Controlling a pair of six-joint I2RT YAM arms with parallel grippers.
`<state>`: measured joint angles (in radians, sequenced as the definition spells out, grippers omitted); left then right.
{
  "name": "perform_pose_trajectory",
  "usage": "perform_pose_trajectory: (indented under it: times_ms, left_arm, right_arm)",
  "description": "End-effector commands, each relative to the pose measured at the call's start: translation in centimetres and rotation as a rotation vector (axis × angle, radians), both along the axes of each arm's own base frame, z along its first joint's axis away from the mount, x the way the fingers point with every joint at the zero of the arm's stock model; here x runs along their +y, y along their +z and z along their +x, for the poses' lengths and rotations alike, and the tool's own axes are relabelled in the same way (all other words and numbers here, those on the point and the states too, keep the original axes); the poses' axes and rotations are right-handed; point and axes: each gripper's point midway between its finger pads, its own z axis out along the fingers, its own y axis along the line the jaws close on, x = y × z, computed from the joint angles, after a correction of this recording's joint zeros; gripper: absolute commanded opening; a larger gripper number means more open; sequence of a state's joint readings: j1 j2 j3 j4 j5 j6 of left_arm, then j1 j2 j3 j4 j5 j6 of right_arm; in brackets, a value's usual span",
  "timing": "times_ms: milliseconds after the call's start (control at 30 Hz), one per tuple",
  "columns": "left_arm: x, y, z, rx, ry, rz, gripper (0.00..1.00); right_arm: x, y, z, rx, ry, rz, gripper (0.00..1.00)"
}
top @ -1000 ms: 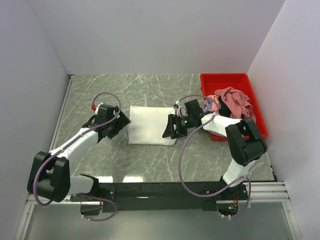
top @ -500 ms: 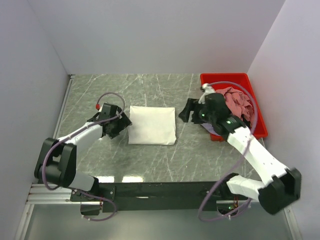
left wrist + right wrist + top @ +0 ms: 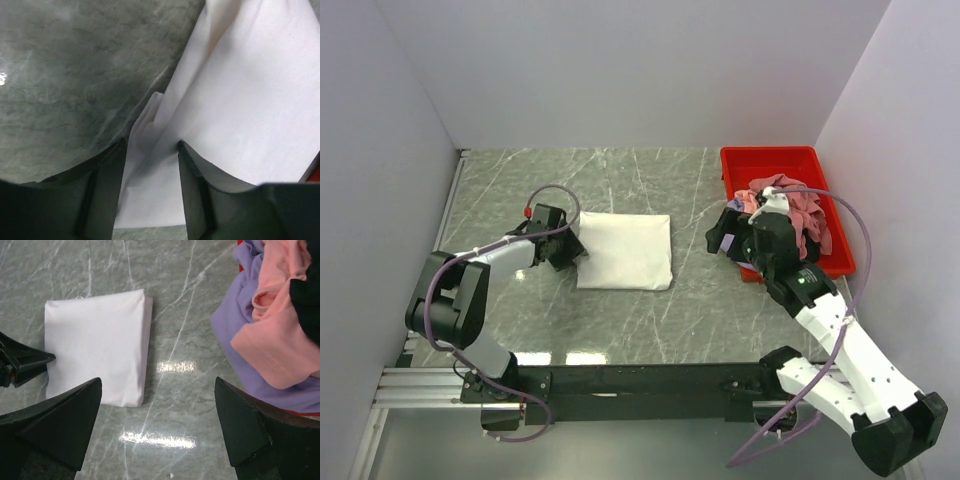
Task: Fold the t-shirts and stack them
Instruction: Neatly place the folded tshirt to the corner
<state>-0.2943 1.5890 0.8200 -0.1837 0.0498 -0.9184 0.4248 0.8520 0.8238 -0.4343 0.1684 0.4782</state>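
The folded white t-shirt [image 3: 625, 250] lies flat mid-table [image 3: 520, 180], nearly square, and my left fingers [image 3: 102, 195] sit at its left edge with the rest of the shirt stretching away to their right. A bunched fold sits between them; I cannot tell whether they truly grip it. The left arm is plainly the nearer one. My right fingers [image 3: 55, 425] gape wide with nothing between them, hanging by the heap of pink and lavender t-shirts [image 3: 795, 205] in the red bin [image 3: 770, 160]. A second ago the right fingers were at the shirt's right edge, and the left stood wider, just beside it.
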Motion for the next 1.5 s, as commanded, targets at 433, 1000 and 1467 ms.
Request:
perform_pose_trajectory:
  times_ms: [433,1000,1467]
  left_arm:
    - [-1.6,0.5,1.3,-0.030,-0.057,-0.019,0.01]
    - [8.1,-0.5,-8.2,0.132,0.136,0.345,0.01]
    - [21.6,0.4,-5.5,0.236,0.541,0.681,0.01]
  right_arm:
    - [8.6,-7.0,2.7,0.316,0.332,0.098,0.89]
    - [8.1,-8.3,3.0,0.347,0.309,0.043,0.89]
    - [9.8,-8.4,1.9,0.358,0.423,0.107,0.89]
